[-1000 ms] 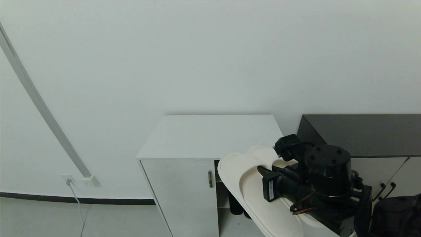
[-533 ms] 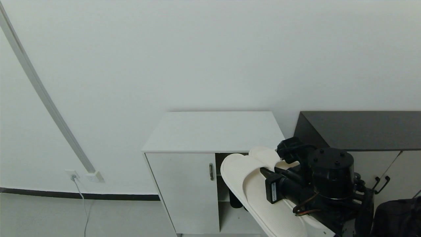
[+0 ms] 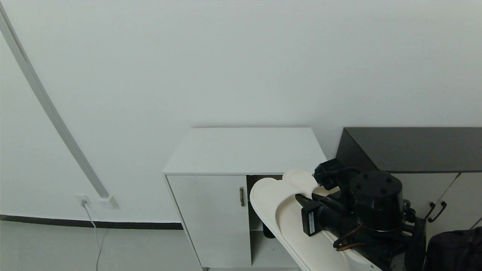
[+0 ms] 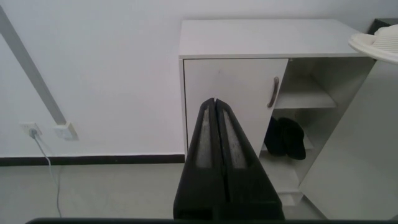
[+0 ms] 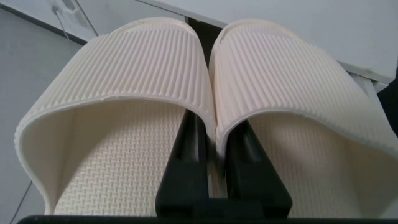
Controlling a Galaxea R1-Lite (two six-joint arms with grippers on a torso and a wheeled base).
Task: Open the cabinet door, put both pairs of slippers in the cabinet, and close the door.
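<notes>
The white cabinet (image 3: 241,150) stands against the wall with its left door (image 3: 209,218) closed and its right side open, shelves showing. My right gripper (image 3: 301,198) is shut on a pair of cream slippers (image 3: 286,218), held side by side just in front of the open compartment. In the right wrist view the gripper (image 5: 213,127) pinches the inner edges of the cream slippers (image 5: 143,81). A black pair of slippers (image 4: 286,138) sits on a lower shelf inside. My left gripper (image 4: 215,101) hangs shut and empty, farther back, facing the cabinet (image 4: 261,37).
A dark grey cabinet (image 3: 414,150) with hooked black handles (image 3: 437,212) adjoins the white one on the right. A wall socket with a cable (image 3: 83,202) and a slanted grey conduit (image 3: 49,109) are on the left. Bare floor lies left of the cabinet.
The head camera shifted a second ago, so the cabinet shows more of its front. Since half a second ago, the right gripper and cream slippers have dipped slightly down and left.
</notes>
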